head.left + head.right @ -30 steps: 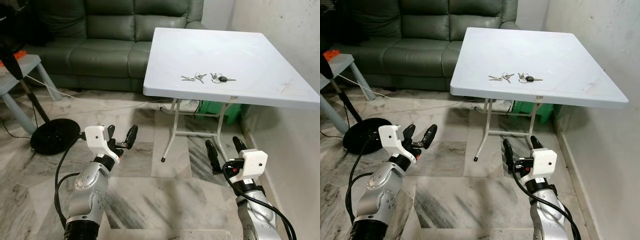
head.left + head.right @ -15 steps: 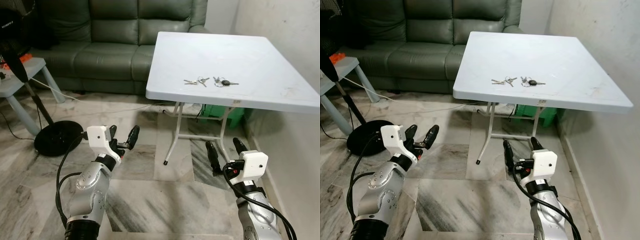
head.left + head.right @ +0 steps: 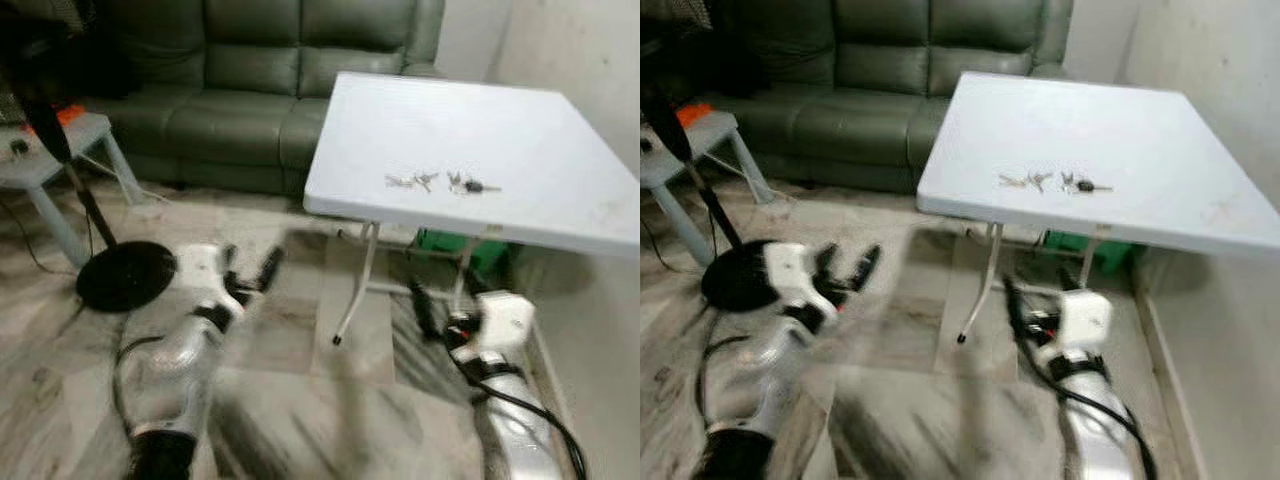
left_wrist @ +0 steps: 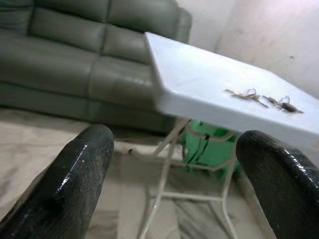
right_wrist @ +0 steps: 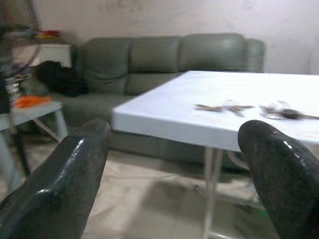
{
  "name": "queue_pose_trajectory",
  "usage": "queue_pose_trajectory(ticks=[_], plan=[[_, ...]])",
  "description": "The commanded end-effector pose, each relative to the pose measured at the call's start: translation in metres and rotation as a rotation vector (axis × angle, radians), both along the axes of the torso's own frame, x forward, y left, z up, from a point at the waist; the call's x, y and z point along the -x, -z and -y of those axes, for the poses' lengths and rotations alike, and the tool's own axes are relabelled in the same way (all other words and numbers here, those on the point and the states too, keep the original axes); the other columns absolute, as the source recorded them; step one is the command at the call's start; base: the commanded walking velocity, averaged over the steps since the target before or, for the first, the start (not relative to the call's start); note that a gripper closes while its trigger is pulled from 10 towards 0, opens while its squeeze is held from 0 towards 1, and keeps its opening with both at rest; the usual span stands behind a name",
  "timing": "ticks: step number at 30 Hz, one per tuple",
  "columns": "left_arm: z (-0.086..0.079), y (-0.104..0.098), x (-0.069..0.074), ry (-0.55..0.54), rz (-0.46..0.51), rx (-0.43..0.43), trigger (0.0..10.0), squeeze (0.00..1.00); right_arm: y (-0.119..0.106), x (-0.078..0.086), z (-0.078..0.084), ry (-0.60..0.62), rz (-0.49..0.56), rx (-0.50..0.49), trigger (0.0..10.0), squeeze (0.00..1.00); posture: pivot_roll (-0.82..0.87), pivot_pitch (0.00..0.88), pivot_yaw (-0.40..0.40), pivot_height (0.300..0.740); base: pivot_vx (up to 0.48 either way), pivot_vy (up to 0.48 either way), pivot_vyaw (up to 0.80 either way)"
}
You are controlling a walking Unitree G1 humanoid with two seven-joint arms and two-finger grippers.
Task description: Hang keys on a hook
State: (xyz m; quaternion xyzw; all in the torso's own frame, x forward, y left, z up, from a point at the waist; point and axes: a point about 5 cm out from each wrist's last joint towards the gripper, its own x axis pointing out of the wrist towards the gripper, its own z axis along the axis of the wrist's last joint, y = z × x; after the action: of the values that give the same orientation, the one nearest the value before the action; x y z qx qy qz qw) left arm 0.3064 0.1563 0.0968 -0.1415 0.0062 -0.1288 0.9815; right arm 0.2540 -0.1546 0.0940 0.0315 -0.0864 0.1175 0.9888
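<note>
Two bunches of keys lie side by side on the white folding table [image 3: 520, 130], near its front edge. One is a silver bunch [image 3: 410, 181]. The other bunch [image 3: 470, 185] has a black fob. Both bunches also appear in the left wrist view, silver [image 4: 246, 94] and black-fobbed [image 4: 284, 104]. My left gripper [image 3: 248, 270] is open and empty, held just above table height, well short of the table. My right gripper [image 3: 445, 305] is open and empty too, above table height, short of the table's front edge. The eye views are blurred.
A green sofa [image 3: 250, 90] stands behind the table. At the left are a fan stand with a round black base [image 3: 125, 275] and a small grey side table [image 3: 60, 150]. A green crate [image 3: 450, 248] sits under the table. A wall [image 3: 590, 60] runs along the right.
The whole picture has shifted and blurred, so the camera is moving. The keys lie where they were on the table. Both grippers keep the same open pose.
</note>
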Motion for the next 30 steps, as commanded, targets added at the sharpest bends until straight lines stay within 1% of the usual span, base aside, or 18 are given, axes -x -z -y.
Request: queue_pose_trajectory(ticks=[1, 30], plan=[[0.0154, -0.0047, -0.0027, 0.049, 0.017, 0.000, 10.0, 0.00, 0.0007, 0.0007, 0.0124, 0.035, -0.005, 0.013, 10.0, 0.00, -0.04, 0.000, -0.021, 0.740, 0.311, 0.000, 0.00], [0.0176, -0.0050, -0.0058, 0.048, 0.021, -0.001, 10.0, 0.00, -0.0003, -0.0015, 0.0134, 0.027, 0.000, 0.019, 10.0, 0.00, -0.04, 0.000, -0.030, 0.740, 0.314, 0.000, 0.00]])
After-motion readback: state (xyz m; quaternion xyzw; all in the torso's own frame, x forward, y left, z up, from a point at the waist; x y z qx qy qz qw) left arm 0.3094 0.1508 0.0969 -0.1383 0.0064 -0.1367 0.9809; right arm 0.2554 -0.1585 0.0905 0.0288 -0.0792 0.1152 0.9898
